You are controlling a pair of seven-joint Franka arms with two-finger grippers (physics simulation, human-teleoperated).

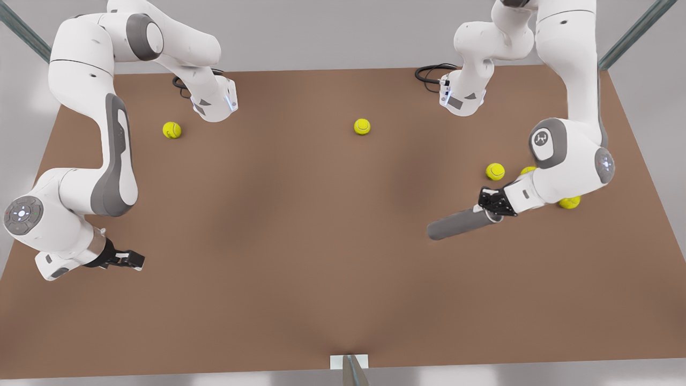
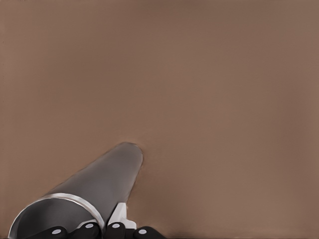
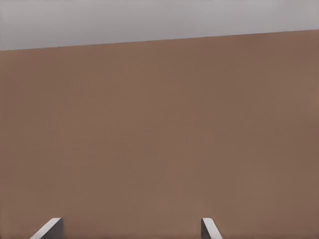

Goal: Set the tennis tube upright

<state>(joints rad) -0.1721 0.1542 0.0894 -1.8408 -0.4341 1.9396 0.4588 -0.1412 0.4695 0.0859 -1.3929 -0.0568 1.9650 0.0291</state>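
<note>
**Tube held by its rim end, far end low over the tabletop**

On the front view's left the right gripper (image 1: 131, 260) waits low over the tabletop (image 1: 300, 241), its fingers (image 3: 50, 229) spread apart around nothing, bare brown surface ahead of it. One tennis ball (image 1: 172, 130) lies well beyond it, near the arm's base.

A second ball (image 1: 362, 126) sits mid-table, far from both grippers.

On the front view's right the left gripper (image 1: 496, 206) is clamped on the tennis tube (image 1: 460, 223) at its silvery-rimmed end (image 2: 60, 201). The tube slants away from the gripper, its plain end down near or on the tabletop; contact cannot be told.

The tube looks like a light, stiff, hollow shell with a smooth matte wall, so it will likely slip or pivot if pinched weakly. A hold at the end gives leverage for tipping; a hold nearer mid-length would steady it.

Ahead of the gripper the tabletop is open, with the edges far off. Behind and beside it three balls (image 1: 495, 171) crowd close, so swinging toward the open centre looks safer.
</note>
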